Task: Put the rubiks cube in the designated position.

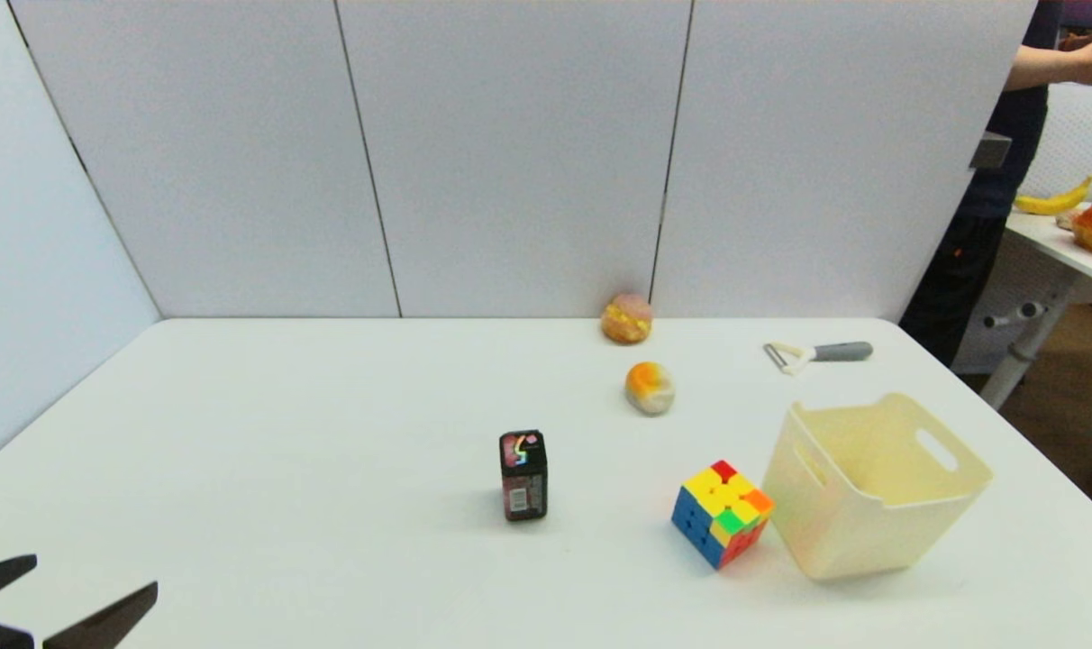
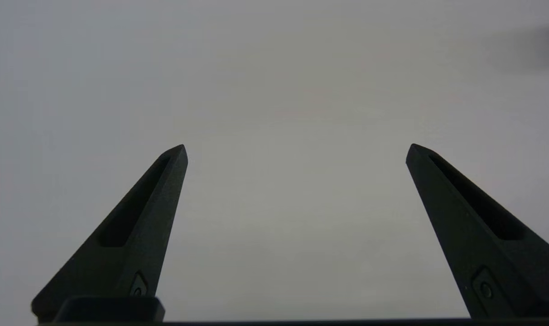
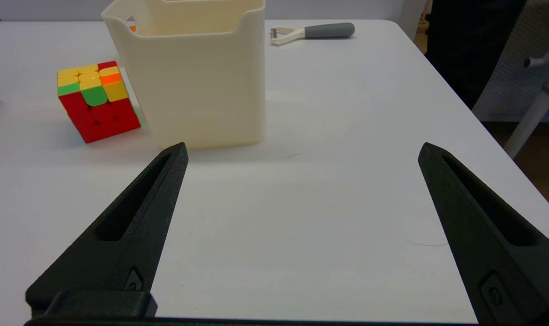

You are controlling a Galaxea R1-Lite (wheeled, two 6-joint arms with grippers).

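Moving above the near left corner of the white desk (image 1: 285, 469), the left claw (image 1: 64, 586) is spread wide and empty, well away from the work. The right claw (image 3: 301, 151) is out of the head view; its own wrist view shows it low over the near right part of the desk, fingers apart, gripping nothing.

Next out, the rubiks cube (image 1: 722, 512) sits on the desk just beside the cream plastic bin (image 1: 879, 487), on the bin's left side, turned so a corner faces the robot. Whether it touches the bin wall cannot be told. The bin is probably the designated place, though nothing marks it.

The cube looks light, rigid and smooth: hard plastic that will not crush, but slick enough to slip or twist under a corner pinch. A better hold would be across two opposite flat faces, at mid-height, with the fingers turned to match its skewed stance. The face toward the bin leaves little room, so the free pair of faces seems wiser.

A small black printed box (image 1: 523, 475) stands upright to the left. Farther back lie a round orange-and-white toy (image 1: 650, 388), a toy burger (image 1: 626, 317) and a peeler (image 1: 816, 353).
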